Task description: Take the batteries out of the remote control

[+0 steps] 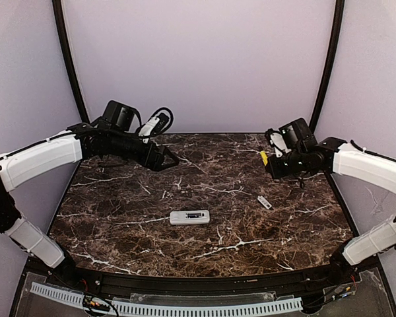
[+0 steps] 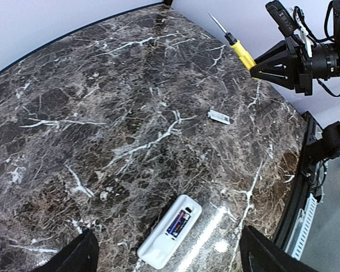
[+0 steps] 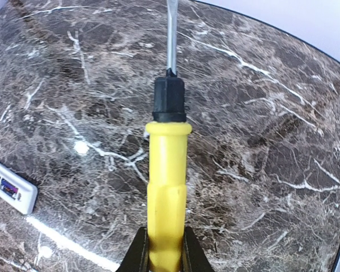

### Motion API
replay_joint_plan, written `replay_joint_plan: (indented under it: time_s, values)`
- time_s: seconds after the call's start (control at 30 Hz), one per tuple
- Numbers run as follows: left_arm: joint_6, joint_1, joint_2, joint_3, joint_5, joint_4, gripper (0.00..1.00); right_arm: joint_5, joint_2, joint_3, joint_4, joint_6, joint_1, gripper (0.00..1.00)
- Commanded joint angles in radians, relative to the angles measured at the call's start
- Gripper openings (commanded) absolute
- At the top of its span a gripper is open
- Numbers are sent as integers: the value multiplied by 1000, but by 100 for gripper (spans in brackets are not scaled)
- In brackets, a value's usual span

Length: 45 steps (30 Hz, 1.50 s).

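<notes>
The white remote control [image 1: 189, 216] lies flat at the table's middle front, its back face up and compartment uncovered. The batteries [image 2: 179, 221] sit inside it, showing dark purplish-blue and reddish. My left gripper [image 1: 168, 158] hangs open high over the back left, and in the left wrist view the remote control [image 2: 158, 249] lies far below between its spread fingers [image 2: 73, 255]. My right gripper [image 1: 272, 162] hovers at the back right, shut on a yellow-handled screwdriver [image 3: 167, 187] whose metal blade points away toward the table. The remote control [image 3: 11, 192] sits at that view's left edge.
A small flat grey cover [image 1: 264, 202] lies loose on the dark marble table [image 1: 119, 218], to the right of the remote. Curved black rails rise along both sides against pale lilac walls. A black cable bundle [image 1: 160, 120] hangs at the back left.
</notes>
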Motion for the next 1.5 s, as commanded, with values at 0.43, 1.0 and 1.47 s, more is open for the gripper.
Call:
replay_joint_plan:
  time_s: [0.43,1.0,1.47]
  values:
    - [-61,25,30,-7,333,65,86,-26,-57,33,127,-269,332,0]
    - [-92,27,57,-8,420,83,85,56,-17,44,179,-411,513,0]
    - [-173,27,113,-19,549,149,71,60,35,72,207,-417,569,0]
